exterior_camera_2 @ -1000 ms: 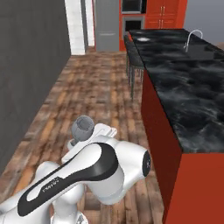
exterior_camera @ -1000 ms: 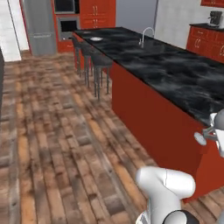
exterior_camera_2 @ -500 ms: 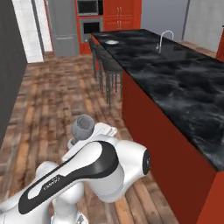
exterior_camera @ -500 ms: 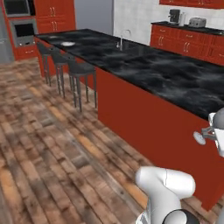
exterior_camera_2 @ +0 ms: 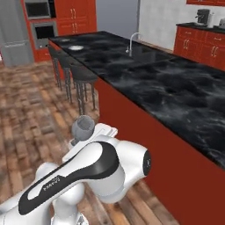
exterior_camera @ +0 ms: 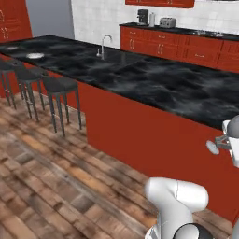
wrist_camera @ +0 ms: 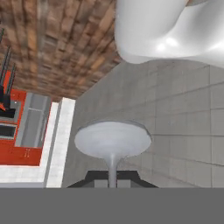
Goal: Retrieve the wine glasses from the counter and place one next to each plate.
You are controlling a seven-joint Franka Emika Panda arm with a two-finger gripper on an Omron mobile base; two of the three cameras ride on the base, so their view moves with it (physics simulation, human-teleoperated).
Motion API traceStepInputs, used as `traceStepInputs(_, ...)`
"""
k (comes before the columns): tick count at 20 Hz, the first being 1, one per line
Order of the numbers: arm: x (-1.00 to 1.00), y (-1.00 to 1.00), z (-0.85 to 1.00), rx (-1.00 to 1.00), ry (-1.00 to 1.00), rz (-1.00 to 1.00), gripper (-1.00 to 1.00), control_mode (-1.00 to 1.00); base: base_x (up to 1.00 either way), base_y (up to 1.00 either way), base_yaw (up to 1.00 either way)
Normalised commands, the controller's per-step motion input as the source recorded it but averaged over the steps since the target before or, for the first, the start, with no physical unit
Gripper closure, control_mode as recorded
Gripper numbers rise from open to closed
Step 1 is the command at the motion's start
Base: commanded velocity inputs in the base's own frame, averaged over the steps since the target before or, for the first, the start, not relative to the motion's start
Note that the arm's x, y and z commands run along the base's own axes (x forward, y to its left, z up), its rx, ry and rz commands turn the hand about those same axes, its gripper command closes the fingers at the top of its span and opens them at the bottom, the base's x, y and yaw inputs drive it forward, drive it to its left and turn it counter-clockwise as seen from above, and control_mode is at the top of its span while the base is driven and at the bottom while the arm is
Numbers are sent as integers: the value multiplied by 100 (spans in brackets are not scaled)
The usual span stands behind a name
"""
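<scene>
My gripper (wrist_camera: 113, 179) is shut on the stem of a clear wine glass (wrist_camera: 113, 140), whose round end stands just past the dark fingertips. The same glass (exterior_camera_2: 82, 127) is carried above the wooden floor, beside the white arm, with the gripper (exterior_camera_2: 96, 133) behind it. At the right edge of the left base view the glass (exterior_camera: 212, 147) pokes out from the gripper (exterior_camera: 227, 142). Two plates (exterior_camera: 34, 56) (exterior_camera: 11, 47) lie on the far end of the island; they are the plates (exterior_camera_2: 75, 47) (exterior_camera_2: 64, 40) above the stools. The counter (exterior_camera: 186, 31) runs along the back wall.
A long black-topped island (exterior_camera: 154, 84) with red sides stands close ahead, with a sink faucet (exterior_camera: 103, 45) in it. Bar stools (exterior_camera: 59, 86) line its near side at the left. A coffee machine (exterior_camera: 143, 17) and toaster (exterior_camera: 167, 21) sit on the back counter. Wooden floor (exterior_camera: 51, 163) lies open at the left.
The base has driven and turned, so the whole scene has shifted: the island is nearer and more of the back counter has come into view. Arm and held glass keep their pose.
</scene>
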Motion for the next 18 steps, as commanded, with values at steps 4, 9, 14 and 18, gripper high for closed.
traceStepInputs(4, 0, 0, 0, 0, 0, 0, 100, 100, 100, 100, -42)
traceStepInputs(9, 0, 0, 0, 0, 0, 0, 100, 100, 85, 100, -41)
traceStepInputs(14, 0, 0, 0, 0, 0, 0, 100, 100, 59, 100, -36)
traceStepInputs(18, 0, 0, 0, 0, 0, 0, 100, 100, 49, 100, -32)
